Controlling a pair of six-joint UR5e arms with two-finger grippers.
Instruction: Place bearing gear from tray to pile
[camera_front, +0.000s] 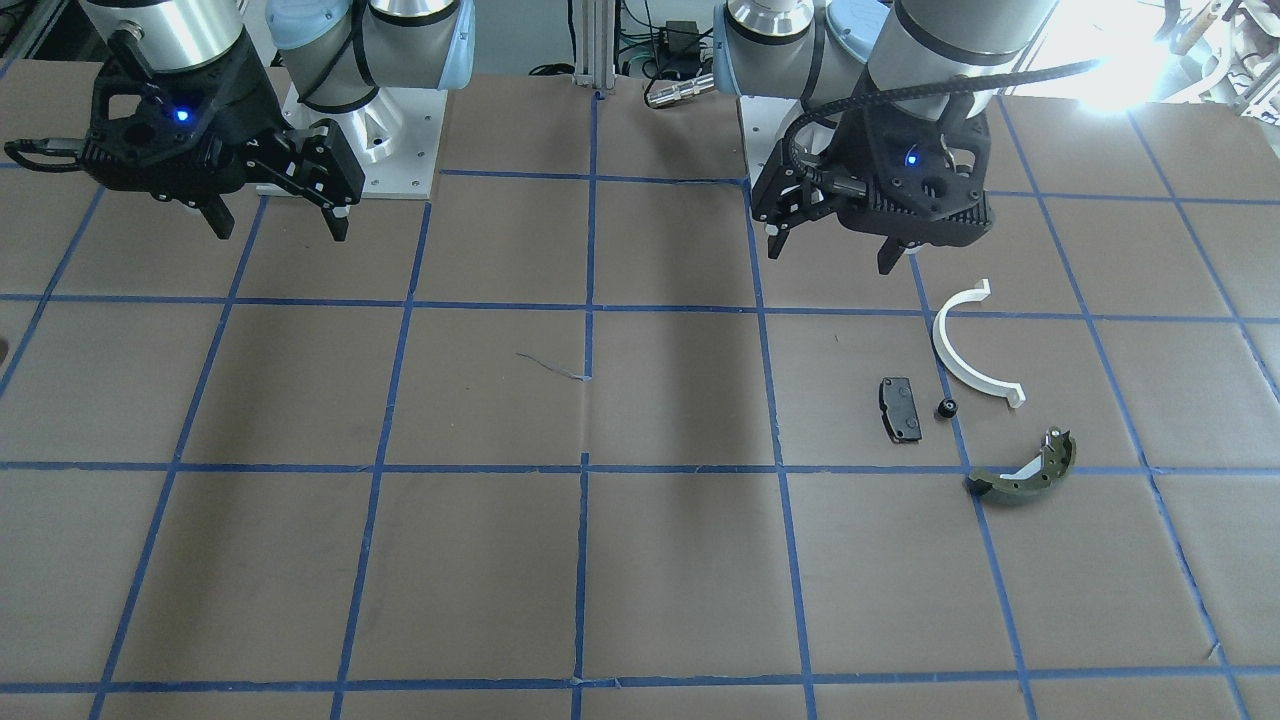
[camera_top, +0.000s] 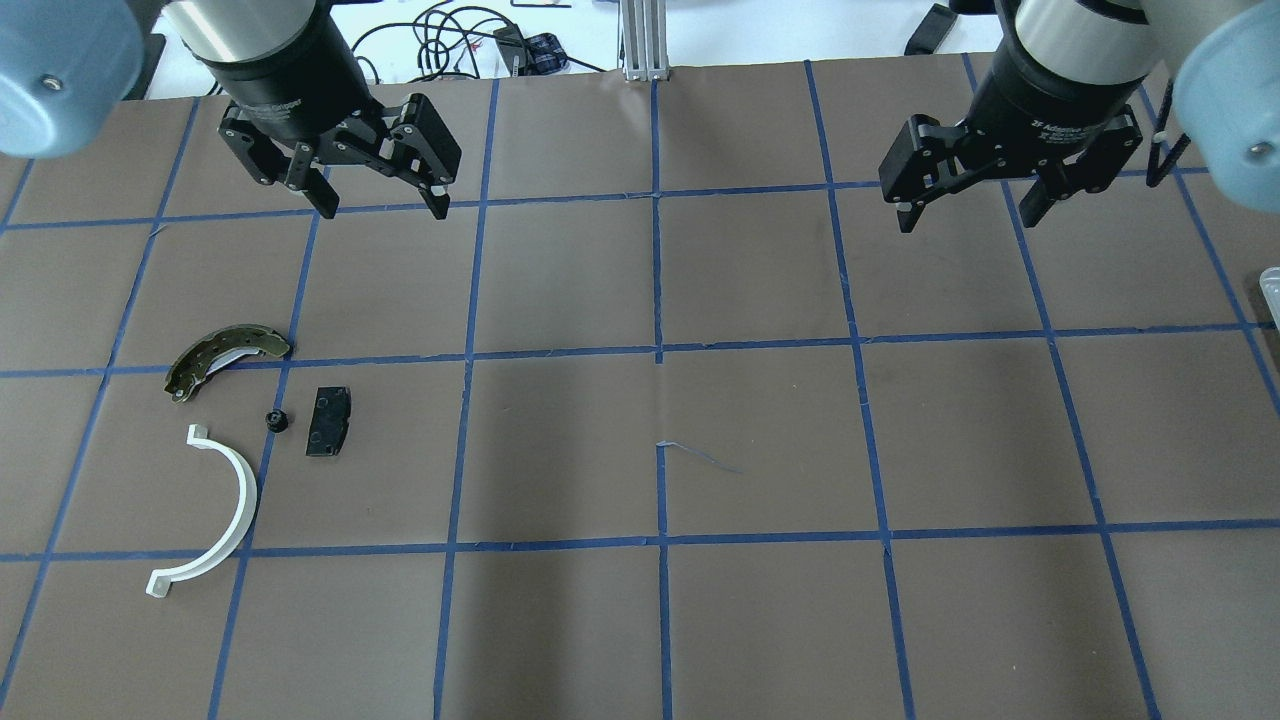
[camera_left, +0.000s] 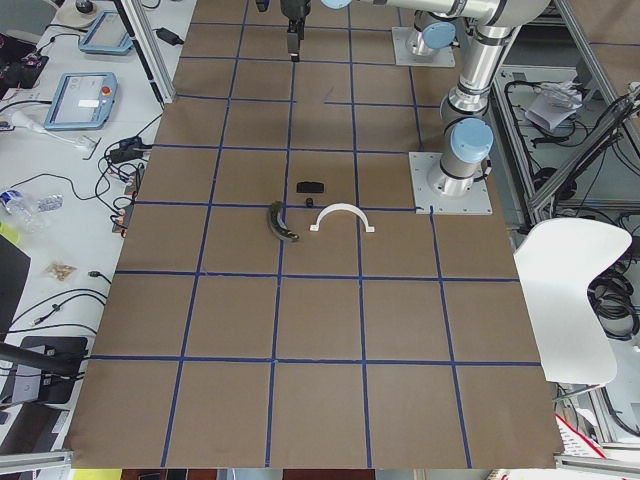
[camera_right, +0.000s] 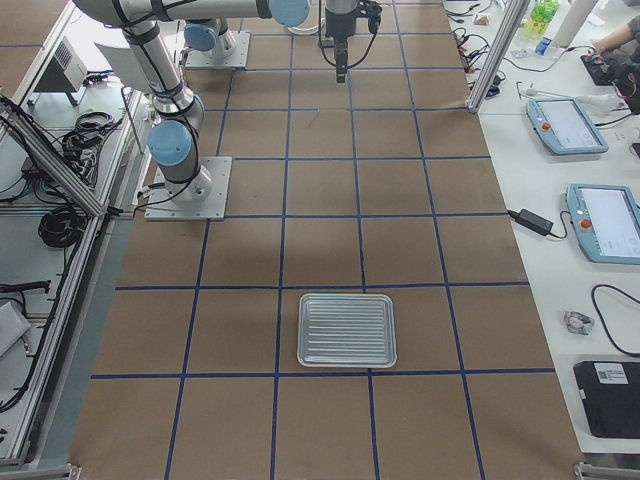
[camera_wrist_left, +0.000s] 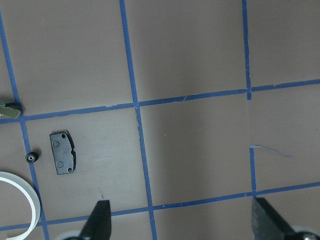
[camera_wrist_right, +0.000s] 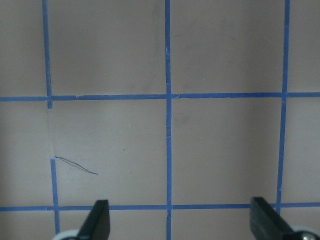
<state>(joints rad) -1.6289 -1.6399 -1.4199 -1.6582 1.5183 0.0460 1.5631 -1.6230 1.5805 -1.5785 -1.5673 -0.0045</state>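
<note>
We are seeing the small black bearing gear (camera_top: 276, 420) lying on the tabletop (camera_top: 660, 430) in the pile (camera_top: 247, 495), between the black pad (camera_top: 329, 421) and the white half-ring (camera_top: 200, 562). The tray (camera_right: 348, 330) is showing nothing on it, so we are judging the task finished. The left gripper (camera_top: 384, 209) and the right gripper (camera_top: 970, 220) are hovering with jaws wide, holding nothing.

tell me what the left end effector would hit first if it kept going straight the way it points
Likely only the bare table: the left end effector points down at brown paper and blue tape. The black pad lies off to one side.
</note>
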